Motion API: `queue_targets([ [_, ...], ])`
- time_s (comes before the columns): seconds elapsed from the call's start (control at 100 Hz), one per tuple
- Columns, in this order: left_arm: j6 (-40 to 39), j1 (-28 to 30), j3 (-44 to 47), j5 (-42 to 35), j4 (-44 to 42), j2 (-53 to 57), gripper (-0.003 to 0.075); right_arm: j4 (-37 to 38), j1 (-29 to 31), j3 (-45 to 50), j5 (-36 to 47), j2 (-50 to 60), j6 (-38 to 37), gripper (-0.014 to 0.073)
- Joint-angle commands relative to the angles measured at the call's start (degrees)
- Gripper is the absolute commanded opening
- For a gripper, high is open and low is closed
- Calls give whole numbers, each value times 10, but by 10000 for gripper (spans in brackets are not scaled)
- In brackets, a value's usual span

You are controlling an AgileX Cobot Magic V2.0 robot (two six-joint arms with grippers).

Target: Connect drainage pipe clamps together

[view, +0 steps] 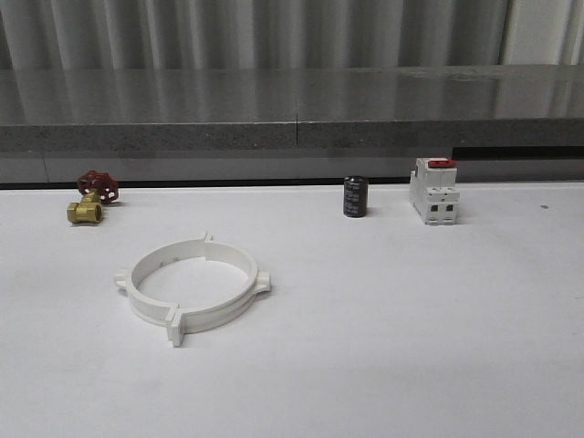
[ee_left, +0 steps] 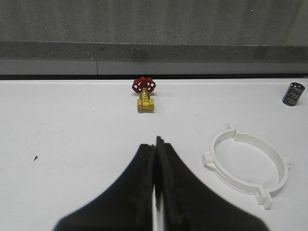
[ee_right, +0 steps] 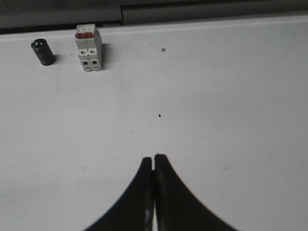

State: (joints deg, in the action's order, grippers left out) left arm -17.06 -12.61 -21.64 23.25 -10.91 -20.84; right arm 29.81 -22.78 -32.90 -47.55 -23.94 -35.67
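The two white drainage pipe clamps (view: 193,289) lie flat on the white table left of centre, their ends meeting so they form one wide ring with small tabs. In the left wrist view the same drainage pipe clamps (ee_left: 248,165) lie beside and ahead of my left gripper (ee_left: 155,143), well apart from it. That gripper is shut with nothing between its black fingers. My right gripper (ee_right: 153,158) is also shut and empty, hovering over bare table.
A brass valve with a red handwheel (view: 92,195) stands at the back left. A black capacitor (view: 355,196) and a white breaker with a red switch (view: 434,190) stand at the back right. A grey ledge (view: 292,119) runs behind the table.
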Motion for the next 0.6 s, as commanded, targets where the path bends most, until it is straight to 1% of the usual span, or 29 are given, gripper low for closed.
queue_targets([
  [0.0, 0, 1, -17, -42, 1, -2, -20, 24, 8, -1, 73, 18, 33, -67],
  [0.1, 0, 1, -17, -42, 1, -2, -20, 14, 28, 24, 118, 59, 54, -67],
  [0.17, 0, 1, -17, -42, 1, -2, -20, -15, 51, 42, 137, 91, 80, -67],
  [0.22, 0, 1, -17, -42, 1, -2, -20, -46, 72, 55, 147, 116, 110, -67],
  [0.29, 0, 1, -17, -42, 1, -2, -20, -100, 102, 77, 165, 147, 171, -67],
  [0.41, 0, 1, -17, -42, 1, -2, -20, -207, 149, 122, 222, 193, 311, -67],
  [0.46, 0, 1, -17, -42, 1, -2, -20, -255, 167, 145, 251, 209, 352, -67],
  [0.53, 0, 1, -17, -42, 1, -2, -20, -298, 192, 176, 285, 227, 372, -67],
  [0.59, 0, 1, -17, -42, 1, -2, -20, -307, 210, 203, 306, 239, 372, -67],
])
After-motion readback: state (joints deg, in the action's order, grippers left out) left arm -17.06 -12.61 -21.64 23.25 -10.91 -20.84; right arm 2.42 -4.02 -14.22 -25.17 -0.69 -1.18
